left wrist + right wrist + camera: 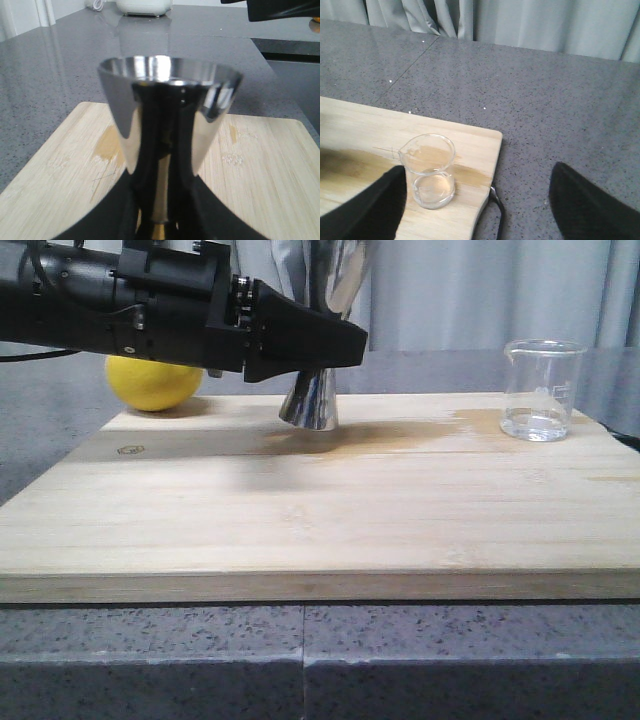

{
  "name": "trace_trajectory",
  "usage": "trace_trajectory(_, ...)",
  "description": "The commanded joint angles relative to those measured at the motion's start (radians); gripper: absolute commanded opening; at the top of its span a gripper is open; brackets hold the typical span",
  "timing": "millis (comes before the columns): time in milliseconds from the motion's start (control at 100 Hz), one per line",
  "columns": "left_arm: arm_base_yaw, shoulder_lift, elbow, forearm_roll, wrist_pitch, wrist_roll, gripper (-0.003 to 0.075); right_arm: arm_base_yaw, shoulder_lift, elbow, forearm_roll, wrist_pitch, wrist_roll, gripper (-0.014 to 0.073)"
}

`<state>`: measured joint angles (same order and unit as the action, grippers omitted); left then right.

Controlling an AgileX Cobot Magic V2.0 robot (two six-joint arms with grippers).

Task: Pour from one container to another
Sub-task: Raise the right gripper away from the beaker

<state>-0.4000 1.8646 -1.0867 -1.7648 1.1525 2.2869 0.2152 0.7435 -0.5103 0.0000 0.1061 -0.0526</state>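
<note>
Front view gave me the near edge of the grey speckled surface [300, 660] first, then the wooden board [320, 510] lying across it. Further back on that board, about the middle, the steel jigger [312, 400] sat in my left claw [335, 340], whose black fingers reached in from the left and were pinched on it around the waist. Its lower cone looked tilted, and I could not tell whether the foot touched the wood or hung just above it. From the left wrist camera I saw the jigger's [167, 125] shiny upper cup right in front of the lens, with the dark fingers [105, 220] pressed against its narrow middle on both sides. Near the far right corner of the board the glass beaker [541, 390] stood upright, well apart from the jigger, with a little clear liquid at the bottom. The right claw [480, 210] hovered spread wide back from the beaker [431, 170], touching nothing. At the far left, behind the left arm, a yellow lemon [152, 382] rested by the board's edge.
</note>
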Motion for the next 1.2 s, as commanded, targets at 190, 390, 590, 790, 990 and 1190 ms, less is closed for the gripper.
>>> trace_trajectory(190,-0.009,-0.047,-0.027,-0.085,0.105,0.0,0.0062,0.001,-0.007,-0.038,-0.011,-0.09,-0.011,0.0533)
trace_trajectory(390,-0.009,-0.047,-0.027,-0.085,0.109,0.0,0.0062,0.001,-0.007,-0.038,-0.016,-0.09,-0.011,0.0532)
trace_trajectory(590,-0.009,-0.047,-0.027,-0.085,0.107,0.0,0.0062,0.001,-0.007,-0.038,-0.018,-0.09,-0.011,0.0532)
trace_trajectory(790,-0.009,-0.043,-0.027,-0.085,0.104,0.012,0.0062,0.001,-0.007,-0.038,-0.018,-0.09,-0.011,0.0532)
trace_trajectory(990,-0.007,-0.043,-0.027,-0.085,0.095,0.03,0.0062,0.001,-0.007,-0.038,-0.021,-0.09,-0.011,0.0533)
trace_trajectory(1190,-0.007,-0.043,-0.027,-0.085,0.068,0.032,0.0062,0.001,-0.007,-0.038,-0.021,-0.09,-0.011,0.0532)
